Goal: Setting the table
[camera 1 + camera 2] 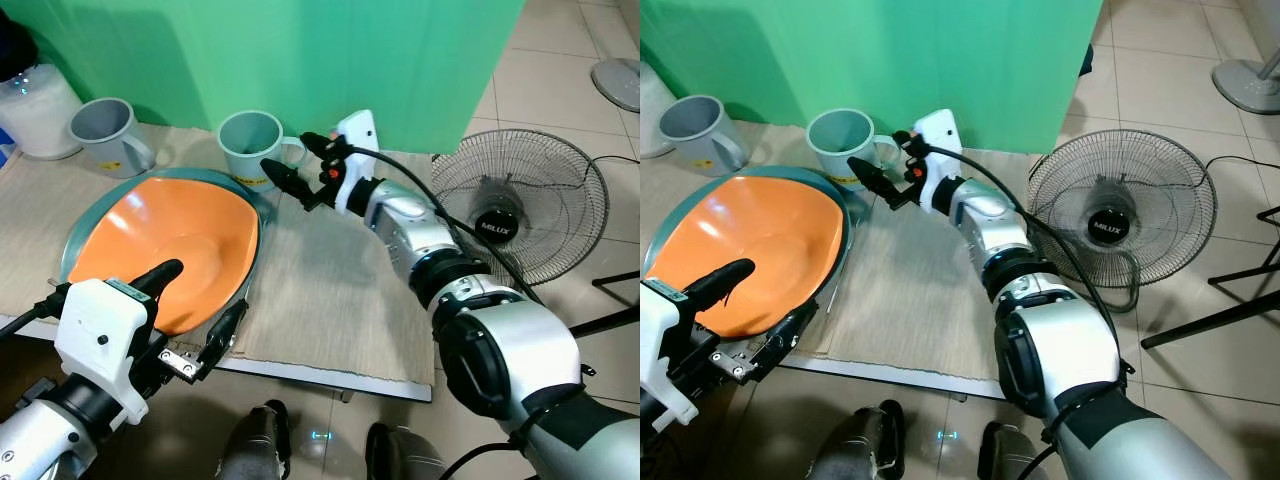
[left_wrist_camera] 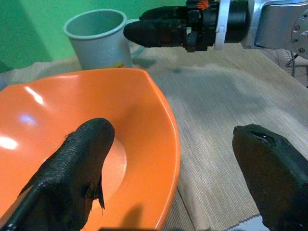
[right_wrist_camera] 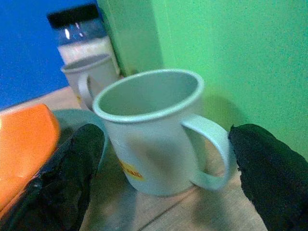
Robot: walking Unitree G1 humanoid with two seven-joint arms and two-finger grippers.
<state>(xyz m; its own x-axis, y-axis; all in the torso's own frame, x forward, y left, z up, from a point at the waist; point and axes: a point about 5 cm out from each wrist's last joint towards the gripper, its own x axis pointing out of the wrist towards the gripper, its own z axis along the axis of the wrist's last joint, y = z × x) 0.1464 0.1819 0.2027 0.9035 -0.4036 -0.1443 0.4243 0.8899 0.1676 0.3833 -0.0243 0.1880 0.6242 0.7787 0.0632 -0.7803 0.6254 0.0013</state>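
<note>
An orange bowl [image 1: 170, 240] rests on a teal plate [image 1: 84, 222] on the woven mat. My left gripper [image 1: 195, 305] is open across the bowl's near right rim, with one finger over the inside and the other outside, near the table edge. A teal mug [image 1: 250, 140] stands upright behind the bowl, its handle turned to the right. My right gripper [image 1: 300, 162] is open just to the right of the mug, at its handle. In the right wrist view the mug [image 3: 149, 130] sits between the two fingers, not touched.
A grey mug [image 1: 108, 130] and a jar [image 1: 35, 105] of white grains stand at the back left. The mat [image 1: 330, 290] is bare to the right of the bowl. A floor fan [image 1: 520, 215] stands beyond the table's right end. A green cloth hangs behind.
</note>
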